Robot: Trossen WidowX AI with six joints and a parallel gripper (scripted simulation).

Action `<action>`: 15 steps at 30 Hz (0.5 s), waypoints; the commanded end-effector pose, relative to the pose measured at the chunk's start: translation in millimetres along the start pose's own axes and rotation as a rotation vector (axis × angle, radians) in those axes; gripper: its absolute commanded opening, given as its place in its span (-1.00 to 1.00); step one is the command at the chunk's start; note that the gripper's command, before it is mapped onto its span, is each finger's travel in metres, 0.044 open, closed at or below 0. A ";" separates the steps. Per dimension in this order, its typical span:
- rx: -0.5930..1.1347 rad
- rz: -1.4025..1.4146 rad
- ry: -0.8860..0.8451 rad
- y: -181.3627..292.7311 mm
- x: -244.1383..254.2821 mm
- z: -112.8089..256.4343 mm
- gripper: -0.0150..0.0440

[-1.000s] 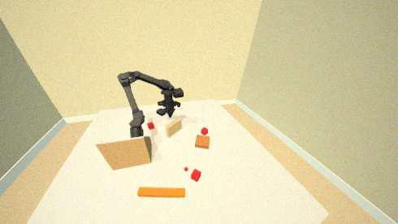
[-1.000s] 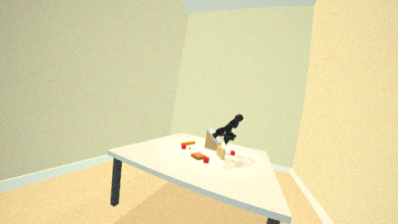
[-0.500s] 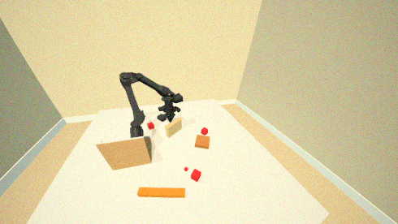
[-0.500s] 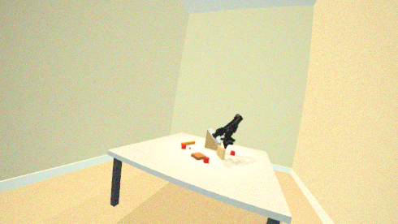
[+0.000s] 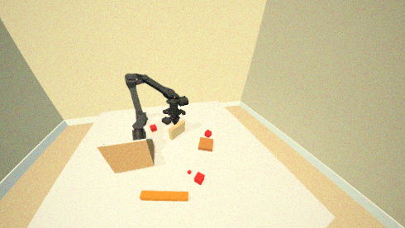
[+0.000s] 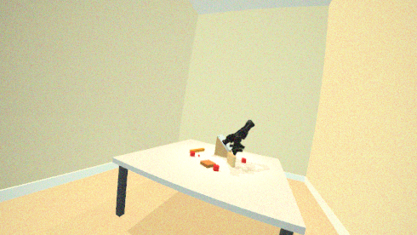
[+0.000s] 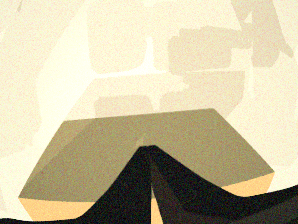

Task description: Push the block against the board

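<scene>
The square block (image 5: 206,144) (image 6: 208,163) is orange-brown and lies flat on the table, right of the arm in the top view. The pale tan board (image 5: 177,130) (image 6: 231,159) (image 7: 100,150) stands on the table between the arm and the block, apart from the block. My gripper (image 5: 176,122) (image 6: 235,152) (image 7: 147,153) is shut and empty. Its tips are close to the board's top, on the side away from the block; whether they touch it I cannot tell. In the wrist view the dark fingers hide the board's lower middle, and the block is not seen.
A red cube (image 5: 207,133) (image 6: 216,168) sits beside the square block. Another red cube (image 5: 153,128) (image 6: 243,160) is near the arm. A long orange bar (image 5: 164,196) (image 6: 199,150), a larger red cube (image 5: 199,178) and a tiny one (image 5: 189,172) lie farther off. A large tan wedge (image 5: 128,157) stands near the arm's base.
</scene>
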State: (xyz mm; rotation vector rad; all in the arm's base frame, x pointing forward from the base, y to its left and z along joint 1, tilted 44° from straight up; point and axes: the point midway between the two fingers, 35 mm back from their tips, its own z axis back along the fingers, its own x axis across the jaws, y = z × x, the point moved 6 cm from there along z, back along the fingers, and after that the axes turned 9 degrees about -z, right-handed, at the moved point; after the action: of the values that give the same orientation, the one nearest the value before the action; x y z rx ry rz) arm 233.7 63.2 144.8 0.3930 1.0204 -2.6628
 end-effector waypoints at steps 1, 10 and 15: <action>0.000 0.002 -0.001 5.7 -1.5 -0.6 -0.49; 0.001 0.002 -0.001 16.9 -3.5 -0.7 -0.49; 0.001 0.002 -0.001 23.2 -4.3 -0.7 -0.49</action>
State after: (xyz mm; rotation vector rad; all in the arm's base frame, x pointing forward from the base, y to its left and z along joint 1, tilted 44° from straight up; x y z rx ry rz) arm 243.2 50.2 134.0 0.3901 1.0149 -2.6658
